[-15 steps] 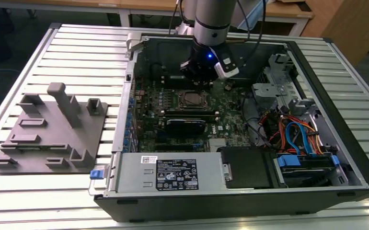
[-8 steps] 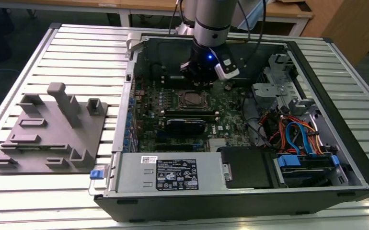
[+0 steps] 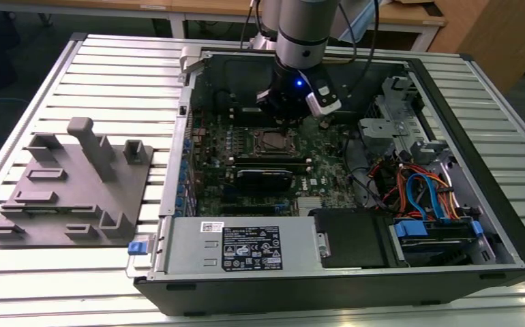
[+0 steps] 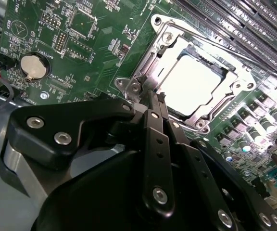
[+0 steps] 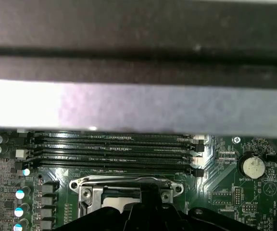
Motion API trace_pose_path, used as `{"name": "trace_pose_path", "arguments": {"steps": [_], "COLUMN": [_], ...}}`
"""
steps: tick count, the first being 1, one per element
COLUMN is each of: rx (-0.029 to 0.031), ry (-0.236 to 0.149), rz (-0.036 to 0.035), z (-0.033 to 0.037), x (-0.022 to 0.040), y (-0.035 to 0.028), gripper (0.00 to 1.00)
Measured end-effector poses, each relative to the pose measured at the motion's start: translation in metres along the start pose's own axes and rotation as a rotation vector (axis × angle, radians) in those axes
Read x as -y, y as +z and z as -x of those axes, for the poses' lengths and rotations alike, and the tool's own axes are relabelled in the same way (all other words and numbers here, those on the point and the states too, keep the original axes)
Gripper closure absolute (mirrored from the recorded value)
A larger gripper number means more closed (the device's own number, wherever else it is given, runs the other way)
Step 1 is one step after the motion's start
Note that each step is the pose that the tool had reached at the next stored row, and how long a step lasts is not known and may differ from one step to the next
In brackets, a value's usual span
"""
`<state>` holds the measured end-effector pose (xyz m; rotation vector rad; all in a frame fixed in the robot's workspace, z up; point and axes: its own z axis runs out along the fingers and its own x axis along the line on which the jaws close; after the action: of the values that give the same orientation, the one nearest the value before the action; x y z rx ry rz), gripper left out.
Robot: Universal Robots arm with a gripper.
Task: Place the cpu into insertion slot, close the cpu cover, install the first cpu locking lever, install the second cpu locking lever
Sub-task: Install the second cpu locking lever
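My hand [image 4: 154,98] hangs just over the slot [image 4: 196,84], fingers pressed together and holding nothing, tips at the frame's edge near a lever. The chip [image 4: 191,83] already sits inside, with the cover [image 4: 169,41] down around it.

You see glare whiten the cpu [image 4: 197,85] in the second wrist view; a blurred pale band crosses the first wrist view, and in the exterior view the ribbed tabletop [image 3: 108,75] is bright, the case interior dim.
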<state>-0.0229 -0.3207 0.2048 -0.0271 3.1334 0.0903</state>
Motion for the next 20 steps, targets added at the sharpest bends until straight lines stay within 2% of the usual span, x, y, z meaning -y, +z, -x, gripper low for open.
{"name": "trace_pose_path", "arguments": {"steps": [4,10,14,20], "rx": [-0.0001,-0.0003,-0.0002,-0.0003], "ry": [0.000,0.000,0.000,0.000], "rz": [-0.0003,-0.0042,-0.0081,-0.0087], "z": [0.0000,0.0001,0.0001,0.0001], "x": [0.0000,-0.0008,-0.0006,0.0032], "y": [-0.0021,-0.0158,-0.0159,-0.0160], "gripper": [0.90,0.90,0.90,0.90]}}
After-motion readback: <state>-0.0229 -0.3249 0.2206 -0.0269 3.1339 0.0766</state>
